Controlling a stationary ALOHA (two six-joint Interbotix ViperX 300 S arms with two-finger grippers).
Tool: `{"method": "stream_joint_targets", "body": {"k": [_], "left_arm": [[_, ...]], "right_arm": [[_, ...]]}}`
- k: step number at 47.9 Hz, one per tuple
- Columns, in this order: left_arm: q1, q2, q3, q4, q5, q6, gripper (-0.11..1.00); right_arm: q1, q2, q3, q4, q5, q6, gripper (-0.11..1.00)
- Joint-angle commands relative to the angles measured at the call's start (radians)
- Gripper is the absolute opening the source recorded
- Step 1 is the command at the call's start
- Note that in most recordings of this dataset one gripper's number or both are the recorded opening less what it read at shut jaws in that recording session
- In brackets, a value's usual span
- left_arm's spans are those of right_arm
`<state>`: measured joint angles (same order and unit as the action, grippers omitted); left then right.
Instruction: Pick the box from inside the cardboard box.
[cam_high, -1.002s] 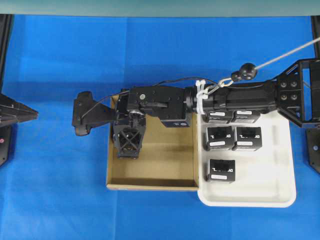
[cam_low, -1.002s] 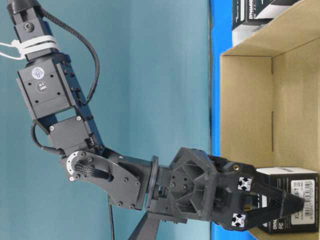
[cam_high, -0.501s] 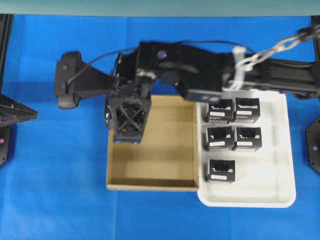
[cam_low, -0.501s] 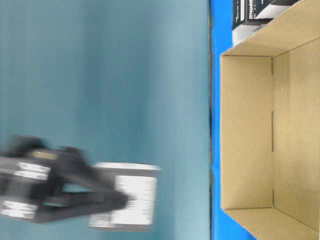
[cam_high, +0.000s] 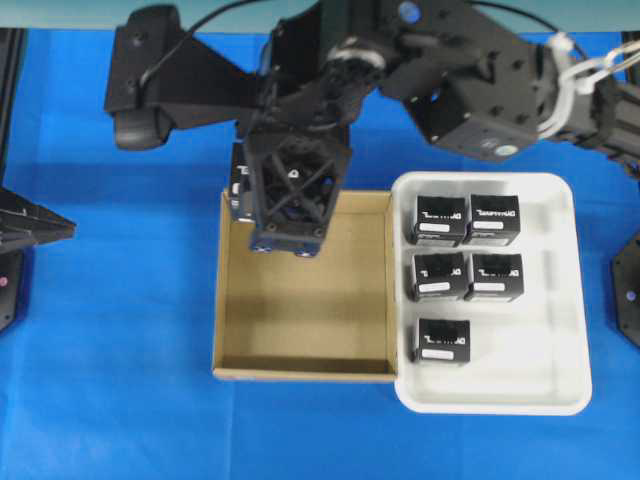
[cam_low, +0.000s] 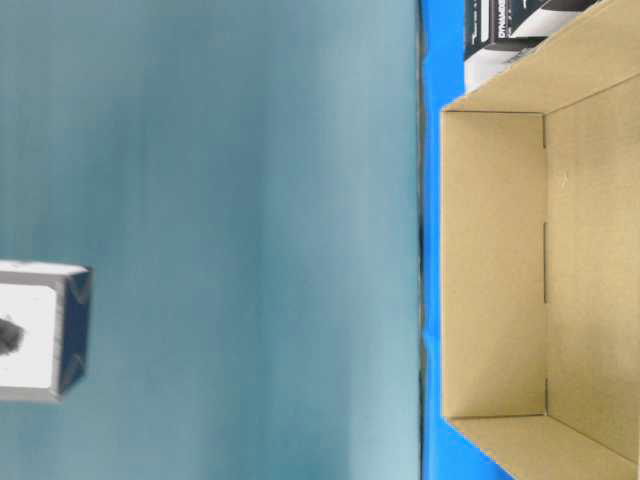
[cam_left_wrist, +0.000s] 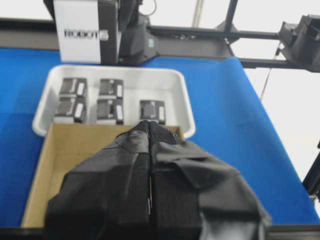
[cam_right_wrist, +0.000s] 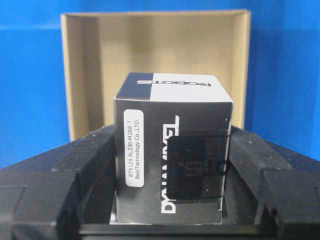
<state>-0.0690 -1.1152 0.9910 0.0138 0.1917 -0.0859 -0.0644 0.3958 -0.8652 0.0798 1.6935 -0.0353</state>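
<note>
The box (cam_right_wrist: 172, 150) sits between your right gripper's (cam_right_wrist: 170, 170) pads, pinched on its two side faces, standing upright with its long axis running out along the fingers toward the tips. It is in the air: the right wrist view shows the cardboard box (cam_right_wrist: 75, 75) beyond and below it, its floor bare, and the table-level view shows the same bare interior with the box (cam_low: 40, 330) well clear of the rim. So the load lies dead centre in your tool, and the cardboard box is straight ahead past the fingertips. The white tray (cam_high: 570, 290) with five look-alike boxes lies off to the side. Your left gripper (cam_left_wrist: 150, 150) is pressed together, holding nothing, and stays farther from the load.
</note>
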Motion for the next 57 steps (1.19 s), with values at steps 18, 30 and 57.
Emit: {"method": "stream_joint_targets", "body": {"k": [18,30,57], "left_arm": [[-0.003,0.005,-0.029,0.002,-0.005,0.0,-0.07],[-0.003,0.005,-0.031,0.002,-0.005,-0.003,-0.07],[-0.003,0.014,-0.026,0.002,-0.005,-0.003,-0.07]], "right_arm": [[0.017,-0.359,0.508,-0.005,-0.005,0.089,0.63],[0.086,-0.563,0.848,0.003,-0.127,0.195,0.63],[0.267,-0.804,1.424,0.005,-0.474,0.327,0.63]]}}
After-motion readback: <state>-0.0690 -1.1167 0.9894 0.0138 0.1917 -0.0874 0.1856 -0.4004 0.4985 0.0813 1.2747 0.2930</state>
